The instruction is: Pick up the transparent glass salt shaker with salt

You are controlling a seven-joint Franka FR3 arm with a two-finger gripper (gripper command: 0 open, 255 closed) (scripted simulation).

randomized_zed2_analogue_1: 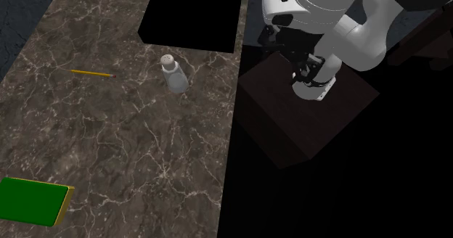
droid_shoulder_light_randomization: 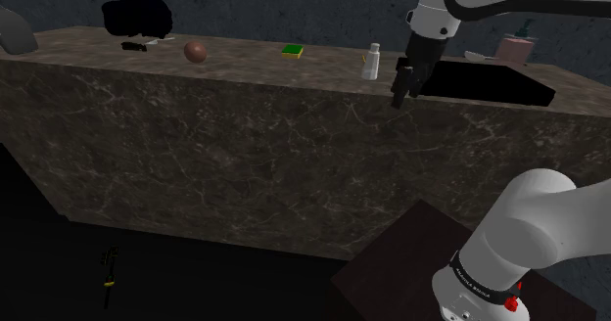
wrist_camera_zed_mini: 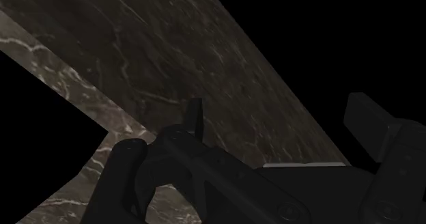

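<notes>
Shaker (droid_shoulder_light_randomization: 370, 62) stands upright on the broad dark marble counter (droid_shoulder_light_randomization: 245, 162), near the corner of the black sink (droid_shoulder_light_randomization: 485, 82). At the counter's front edge hangs the gripper (droid_shoulder_light_randomization: 401, 89), fingers spread apart and grasping nothing. From it the shaker lies close by, toward the shoulder view's left and farther back, long axis vertical. Its body is drawn plain whitish, so no salt can be made out.

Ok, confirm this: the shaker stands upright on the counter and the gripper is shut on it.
Not quite. The shaker stands upright on the counter, but the gripper is not shut on it: the shoulder view shows it apart from the shaker, at the counter's edge, and the wrist view shows its fingers open, holding nothing.
</notes>
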